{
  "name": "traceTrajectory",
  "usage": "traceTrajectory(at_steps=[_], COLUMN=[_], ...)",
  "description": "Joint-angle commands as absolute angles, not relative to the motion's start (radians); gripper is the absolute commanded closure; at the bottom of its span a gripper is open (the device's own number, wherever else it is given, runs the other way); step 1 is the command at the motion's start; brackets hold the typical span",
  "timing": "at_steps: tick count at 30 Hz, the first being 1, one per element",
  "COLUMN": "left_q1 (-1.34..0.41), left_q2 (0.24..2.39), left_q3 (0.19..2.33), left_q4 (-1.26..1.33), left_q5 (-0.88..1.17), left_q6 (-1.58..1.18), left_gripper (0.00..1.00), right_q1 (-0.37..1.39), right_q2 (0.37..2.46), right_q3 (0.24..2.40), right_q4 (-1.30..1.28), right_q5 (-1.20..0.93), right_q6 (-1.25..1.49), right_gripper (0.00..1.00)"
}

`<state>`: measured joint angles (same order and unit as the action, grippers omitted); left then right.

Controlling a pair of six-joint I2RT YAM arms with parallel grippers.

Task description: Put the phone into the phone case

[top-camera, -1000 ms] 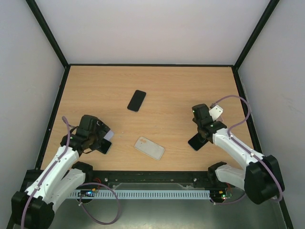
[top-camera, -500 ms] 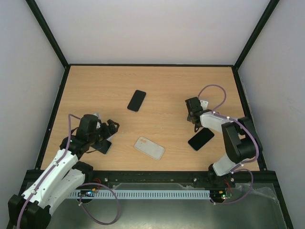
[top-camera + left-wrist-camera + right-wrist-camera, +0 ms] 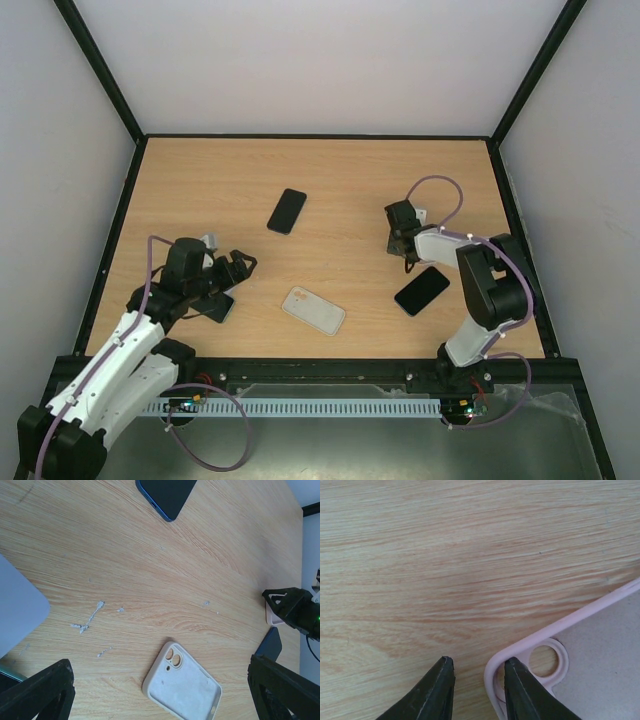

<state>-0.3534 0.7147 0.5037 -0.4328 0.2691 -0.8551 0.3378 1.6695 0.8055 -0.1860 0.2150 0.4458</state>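
A beige phone case (image 3: 313, 310) lies open side up near the front middle; it also shows in the left wrist view (image 3: 182, 689). One dark phone (image 3: 287, 210) lies further back, another dark phone (image 3: 421, 290) at the front right. My left gripper (image 3: 237, 268) is open and empty, its jaws wide, left of the beige case. My right gripper (image 3: 404, 243) is low on the table, open, its fingertips (image 3: 517, 690) straddling the corner rim of a pink case (image 3: 600, 645) without pinching it.
A pale lavender flat object (image 3: 15, 610) lies under my left wrist, near the front left (image 3: 222, 303). Black frame rails (image 3: 120, 230) edge the wooden table. White scuff marks (image 3: 87, 620) dot the wood.
My right gripper has moved back and left, off the front-right phone, down onto the table at the pink case. My left gripper has swung right and stayed open.
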Motion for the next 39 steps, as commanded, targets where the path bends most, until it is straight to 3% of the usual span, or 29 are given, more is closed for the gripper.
traceTrajectory(at_steps=[1, 10, 16, 24, 31, 39], left_q1=[-0.356, -0.356, -0.356, -0.356, -0.356, -0.357], left_q2=[0.709, 0.688, 0.687, 0.654, 0.635, 0.626], left_q3=[0.503, 0.519, 0.522, 0.517, 0.509, 0.508], left_q4=[-0.436, -0.462, -0.466, -0.504, -0.51, -0.515], left_q5=[0.285, 0.27, 0.258, 0.236, 0.225, 0.215], left_q6=[-0.838, -0.837, -0.845, -0.851, -0.87, -0.877], left_gripper=[0.07, 0.07, 0.07, 0.06, 0.06, 0.06], right_q1=[0.331, 0.333, 0.37, 0.53, 0.613, 0.617], right_q2=[1.703, 1.647, 1.63, 1.715, 1.764, 1.763], right_q3=[0.836, 0.84, 0.806, 0.846, 0.928, 0.955], right_q4=[-0.231, -0.188, -0.015, 0.215, 0.234, 0.071], right_q5=[0.194, -0.036, -0.234, -0.273, -0.141, -0.003], right_q6=[0.425, 0.498, 0.764, 1.155, 1.393, 1.724], right_gripper=[0.72, 0.98, 0.98, 0.98, 0.98, 0.98])
